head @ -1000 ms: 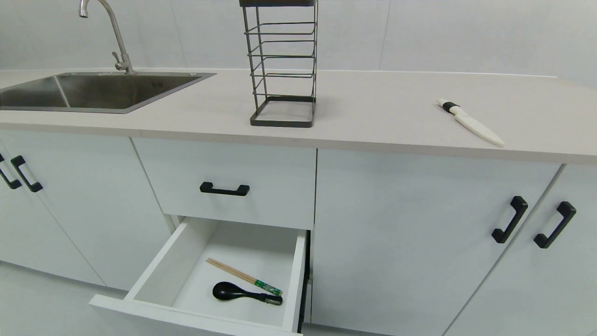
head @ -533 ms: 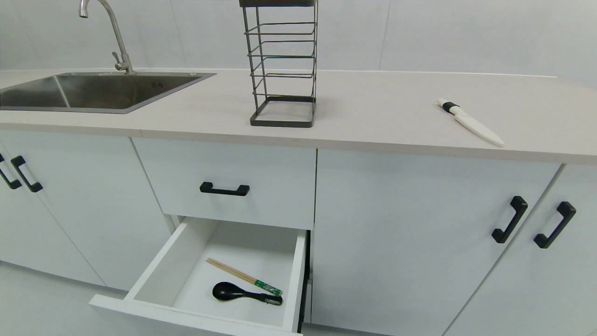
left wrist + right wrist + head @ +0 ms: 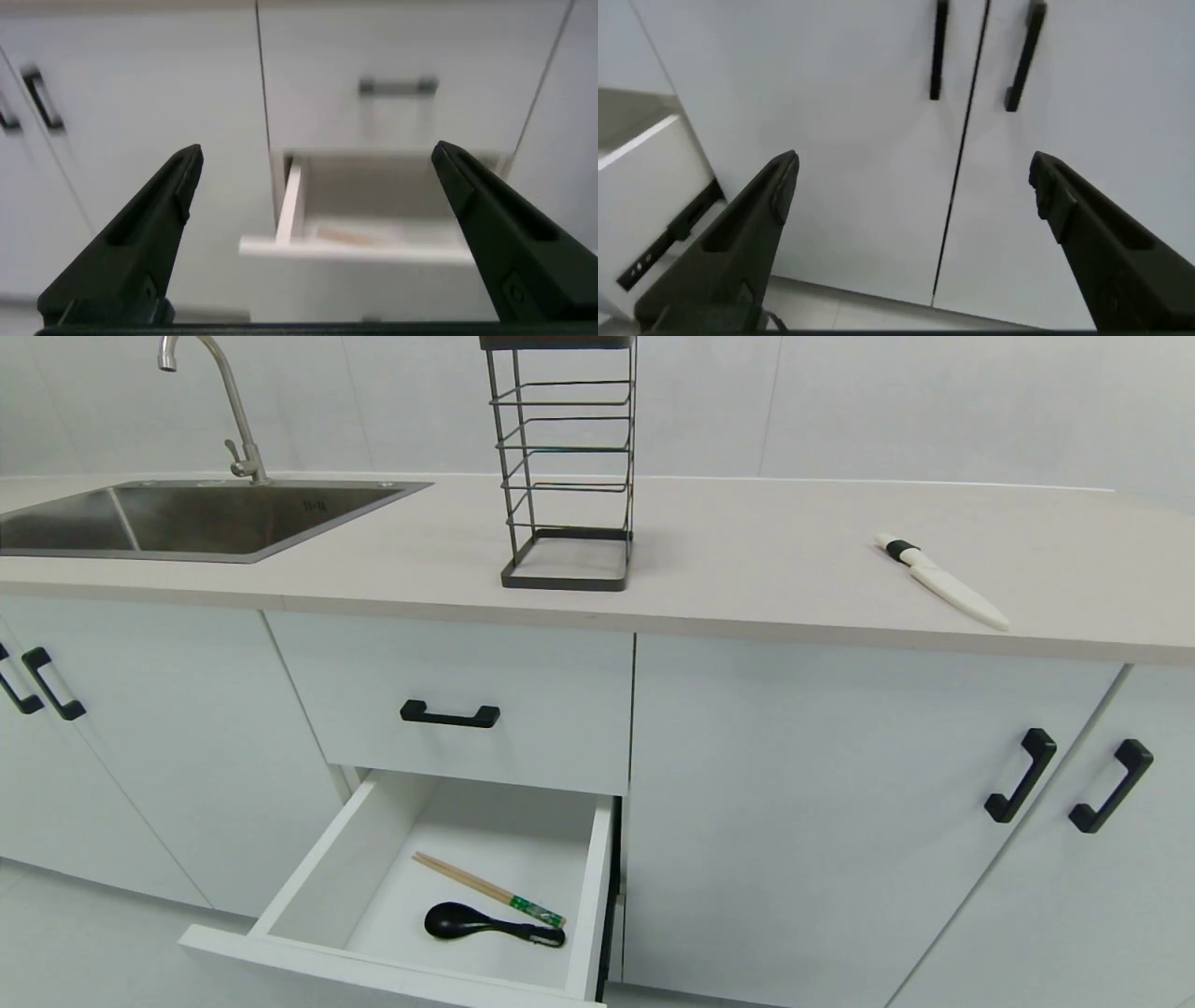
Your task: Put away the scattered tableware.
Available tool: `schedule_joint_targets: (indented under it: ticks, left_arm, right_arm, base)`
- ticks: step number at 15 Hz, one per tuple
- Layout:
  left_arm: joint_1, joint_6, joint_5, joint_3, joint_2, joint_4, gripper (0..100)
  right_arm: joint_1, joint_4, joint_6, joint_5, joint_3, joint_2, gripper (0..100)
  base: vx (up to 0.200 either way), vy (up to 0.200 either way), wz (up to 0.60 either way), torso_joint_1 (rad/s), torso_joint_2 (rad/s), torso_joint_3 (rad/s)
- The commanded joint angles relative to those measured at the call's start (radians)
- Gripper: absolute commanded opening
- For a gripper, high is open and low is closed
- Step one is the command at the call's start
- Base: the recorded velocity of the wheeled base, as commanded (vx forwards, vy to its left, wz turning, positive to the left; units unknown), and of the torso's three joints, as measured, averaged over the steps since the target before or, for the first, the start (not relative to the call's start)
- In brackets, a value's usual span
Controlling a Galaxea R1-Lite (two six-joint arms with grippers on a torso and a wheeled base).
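Left gripper (image 3: pixel 318 154): fingers spread wide, empty, facing the open white lower drawer (image 3: pixel 308 859).
Drawer contents: pair of wooden chopsticks (image 3: pixel 485 889); black plastic spoon (image 3: pixel 485 924) just nearer.
White knife with black band (image 3: pixel 943 581): lying right on the beige countertop (image 3: pixel 747 560).
Right gripper (image 3: pixel 915 163): spread wide, empty, before white cabinet doors (image 3: pixel 868 187).

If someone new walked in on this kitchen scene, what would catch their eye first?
The pulled-out lower drawer under the counter stands out, with wooden chopsticks and a black spoon lying inside near its right wall. Next, a white knife lies alone on the counter's right side, and a tall wire rack stands mid-counter.
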Motion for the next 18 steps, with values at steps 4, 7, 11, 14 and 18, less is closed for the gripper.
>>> schedule_joint_targets:
  ticks: [4, 7, 11, 14, 18]
  left_arm:
    - [-0.003, -0.065, -0.063, -0.277, 0.127, -0.163, 100]
    - [-0.046, -0.084, -0.178, -0.277, 0.168, 0.033, 100]
    - [-0.081, -0.168, -0.339, -0.286, 0.463, 0.259, 100]
    - [-0.084, -0.156, -0.362, -0.288, 0.800, 0.242, 100]
    - [-0.179, -0.078, -0.290, -0.274, 1.060, 0.225, 100]
  right_arm:
    - [0.002, 0.001, 0.003, -0.015, 0.000, -0.002, 100]
    - [0.002, 0.000, 0.005, -0.014, 0.000, -0.002, 100]
    - [0.002, 0.000, 0.005, -0.012, 0.000, -0.002, 100]
    - [0.002, 0.000, 0.005, -0.012, 0.000, -0.002, 100]
    - [0.002, 0.000, 0.005, -0.012, 0.000, -0.002, 100]
  base:
    - [0.000, 0.000, 0.00, 0.000, 0.00, 0.000]
    - [0.000, 0.000, 0.00, 0.000, 0.00, 0.000]
    - [0.000, 0.000, 0.00, 0.000, 0.00, 0.000]
    - [0.000, 0.000, 0.00, 0.000, 0.00, 0.000]
    - [0.000, 0.000, 0.00, 0.000, 0.00, 0.000]
